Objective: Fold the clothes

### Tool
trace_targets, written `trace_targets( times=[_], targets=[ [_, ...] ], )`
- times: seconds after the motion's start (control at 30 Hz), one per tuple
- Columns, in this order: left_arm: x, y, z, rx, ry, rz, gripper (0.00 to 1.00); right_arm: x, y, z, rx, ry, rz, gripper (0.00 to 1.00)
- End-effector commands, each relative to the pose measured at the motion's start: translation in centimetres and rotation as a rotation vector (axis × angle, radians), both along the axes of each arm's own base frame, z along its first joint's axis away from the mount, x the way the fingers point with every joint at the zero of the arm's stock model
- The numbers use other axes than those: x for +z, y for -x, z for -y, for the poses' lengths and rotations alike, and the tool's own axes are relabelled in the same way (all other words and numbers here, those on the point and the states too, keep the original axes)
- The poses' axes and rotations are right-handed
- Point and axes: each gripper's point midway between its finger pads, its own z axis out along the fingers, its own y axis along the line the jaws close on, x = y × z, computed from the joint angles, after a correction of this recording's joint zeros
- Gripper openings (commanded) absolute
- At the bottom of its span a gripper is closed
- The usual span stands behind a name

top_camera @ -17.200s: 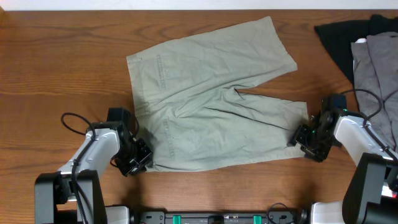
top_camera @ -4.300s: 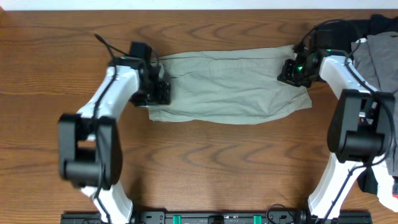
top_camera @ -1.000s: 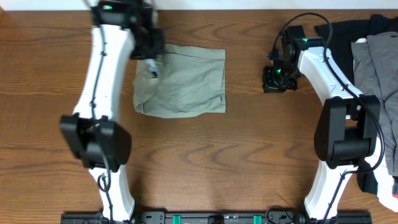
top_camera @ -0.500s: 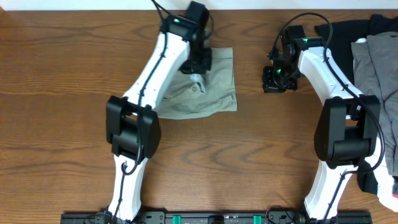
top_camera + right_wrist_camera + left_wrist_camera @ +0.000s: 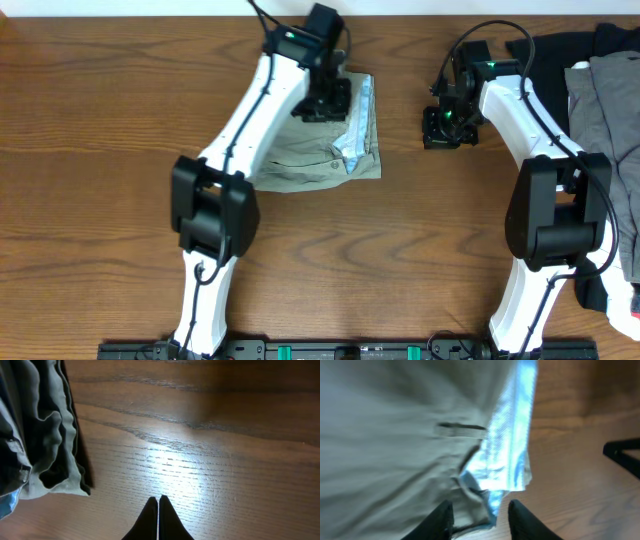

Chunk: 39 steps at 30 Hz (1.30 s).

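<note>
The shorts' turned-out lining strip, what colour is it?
The lining is pale bluish-white against the khaki-green shorts; the left wrist view shows it best.

The pale khaki-green shorts (image 5: 310, 160) lie folded into a compact, roughly square bundle at the far middle of the tabletop (image 5: 100, 120). A lighter, bluish-white lining strip (image 5: 358, 125) is turned out along their right edge.

Left tool (image 5: 479, 519) parted, arm stretched far forward; right tool (image 5: 158, 510) closed

Overhead is evenly lit and sharp. My left wrist view blurs the clothes (image 5: 385, 435), lining (image 5: 512, 430) blown white toward one o'clock; my right shows glare on the table (image 5: 175, 467).
</note>
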Motion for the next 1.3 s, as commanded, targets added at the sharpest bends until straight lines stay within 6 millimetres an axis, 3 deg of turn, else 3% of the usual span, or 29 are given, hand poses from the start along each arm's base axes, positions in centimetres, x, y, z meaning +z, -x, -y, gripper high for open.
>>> trace_targets(
  times=[0.0, 0.13, 0.23, 0.43, 0.7, 0.87, 0.97, 1.1, 1.27],
  targets=[
    [3.9, -1.4, -4.7, 0.081, -0.045, 0.097, 0.43, 2.2, -0.4, -2.9, 0.171, -0.107, 0.09, 0.03],
    [2.7, -1.7, -9.1, 0.142, -0.098, 0.045, 0.45, 5.3, 0.3, -8.3, 0.397, -0.439, 0.199, 0.07],
    [1.1, -1.0, -11.5, 0.184, -0.119, -0.033, 0.44, 6.8, 0.3, -10.8, 0.44, -0.55, 0.242, 0.07],
    [-3.1, 1.9, -11.7, 0.121, -0.042, -0.176, 0.44, 5.9, -0.4, -13.8, 0.496, -0.483, 0.298, 0.09],
    [-10.5, 5.4, -12.2, 0.116, -0.065, -0.278, 0.44, 0.1, -1.8, -14.3, 0.461, -0.32, 0.262, 0.15],
    [-11.8, 6.5, -12.5, 0.118, -0.075, -0.308, 0.44, -5.2, -1.1, -11.3, 0.319, -0.202, 0.096, 0.11],
    [-11.7, 6.3, -12.5, 0.12, -0.073, -0.302, 0.44, -6.2, -0.6, -9.8, 0.249, -0.181, 0.028, 0.08],
    [-11.5, 6.0, -12.4, 0.126, -0.067, -0.295, 0.44, -4.2, -0.4, -10.2, 0.298, -0.244, 0.054, 0.1],
    [-10.6, 5.3, -11.2, 0.122, 0.004, -0.281, 0.44, 2.1, 0.6, -12.7, 0.455, -0.405, 0.173, 0.09]
  ],
)
